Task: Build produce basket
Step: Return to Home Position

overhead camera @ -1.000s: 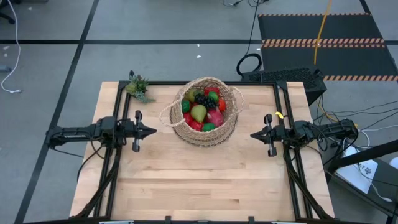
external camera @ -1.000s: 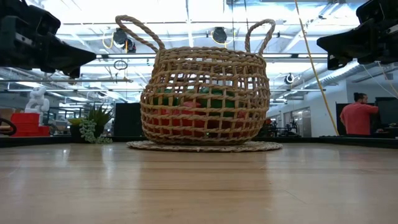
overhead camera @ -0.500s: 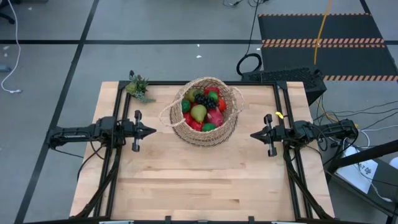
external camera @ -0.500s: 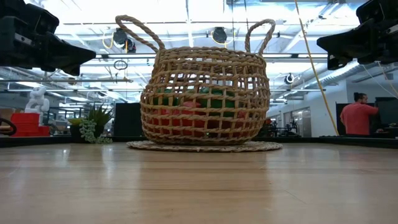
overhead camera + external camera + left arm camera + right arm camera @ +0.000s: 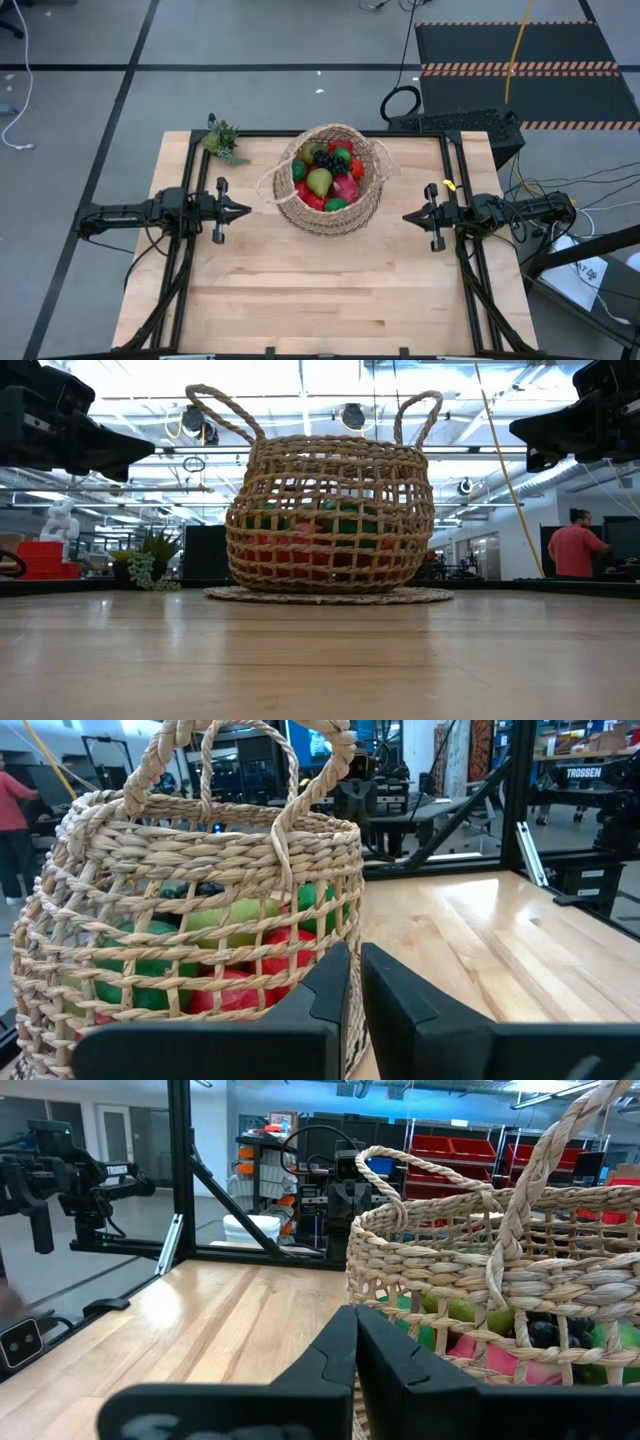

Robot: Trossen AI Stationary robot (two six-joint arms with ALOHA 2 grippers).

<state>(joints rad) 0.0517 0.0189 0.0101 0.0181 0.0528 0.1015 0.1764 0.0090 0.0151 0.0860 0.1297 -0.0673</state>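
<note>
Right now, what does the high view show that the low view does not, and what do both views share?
Only the high view: the produce open from above, with dark grapes beside a green pear, and both arms whole, the left gripper and right gripper shut, one on each side of the basket, apart from it. Only the low view: the basket's two loop handles standing upright, and a person in a red top in the room behind. Both: the basket, the small green plant, the wooden table.
</note>
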